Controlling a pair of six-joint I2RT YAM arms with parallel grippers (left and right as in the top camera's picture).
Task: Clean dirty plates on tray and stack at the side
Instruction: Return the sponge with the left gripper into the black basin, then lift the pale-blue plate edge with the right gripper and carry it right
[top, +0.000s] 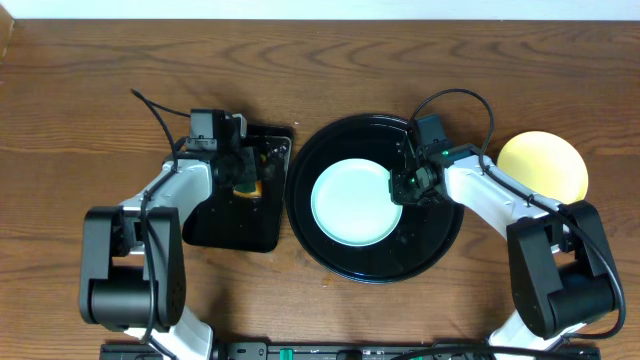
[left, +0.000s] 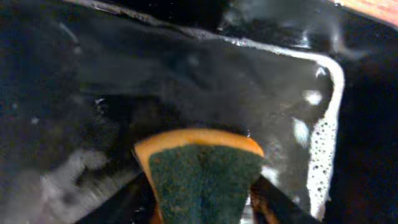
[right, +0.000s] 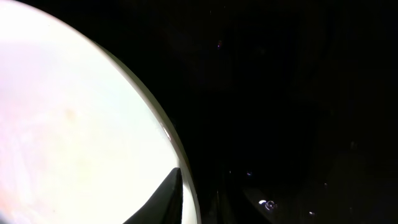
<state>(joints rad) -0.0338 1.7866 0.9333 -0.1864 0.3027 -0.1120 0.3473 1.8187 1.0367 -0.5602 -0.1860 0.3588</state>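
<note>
A pale mint-blue plate (top: 350, 203) lies in the round black tray (top: 330, 262); in the right wrist view it (right: 74, 124) looks clean and pale. My right gripper (top: 405, 185) is at the plate's right rim, with one finger over the rim (right: 186, 199) and the other lost against the dark tray (right: 298, 93). A pale yellow plate (top: 545, 165) lies on the bare wood at the right. My left gripper (top: 245, 178) is opening around a green and orange sponge (left: 202, 180) over the rectangular tray. No second mint-blue plate shows.
The small rectangular black tray (top: 225, 230) sits left of the round tray and holds soapy water with foam along its edge (left: 323, 155). Bare wood tabletop (top: 90, 100) surrounds both trays.
</note>
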